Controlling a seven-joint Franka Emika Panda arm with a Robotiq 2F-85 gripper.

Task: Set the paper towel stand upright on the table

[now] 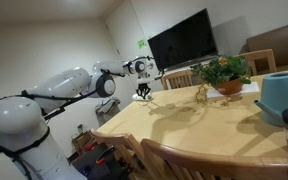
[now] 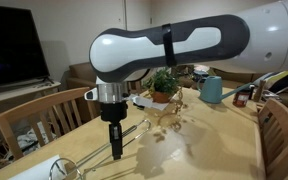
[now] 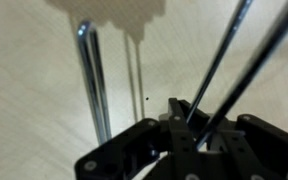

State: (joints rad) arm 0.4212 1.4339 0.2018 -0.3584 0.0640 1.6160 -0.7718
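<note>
The paper towel stand (image 2: pixel 66 167) is thin silvery metal. Its ring base shows low at the near corner of the tan table (image 2: pixel 209 150), and it leans tilted. My gripper (image 2: pixel 116 150) holds it, pointing roughly down. In the wrist view my gripper (image 3: pixel 184 118) is shut, with two thin dark rods running up and right from between its fingers. A silvery post (image 3: pixel 92 80) of the stand crosses the table (image 3: pixel 24 95) to the left. In an exterior view my gripper (image 1: pixel 142 94) hangs over the table's far corner (image 1: pixel 199 130).
A potted plant (image 1: pixel 224 72) stands mid-table, with a teal watering can (image 1: pixel 280 96) nearer the camera. A small gold-brown plant stem trails past the gripper, and a white paper towel roll lies at the near edge. Wooden chairs (image 2: pixel 39 112) ring the table; a TV (image 1: pixel 182 40) is behind.
</note>
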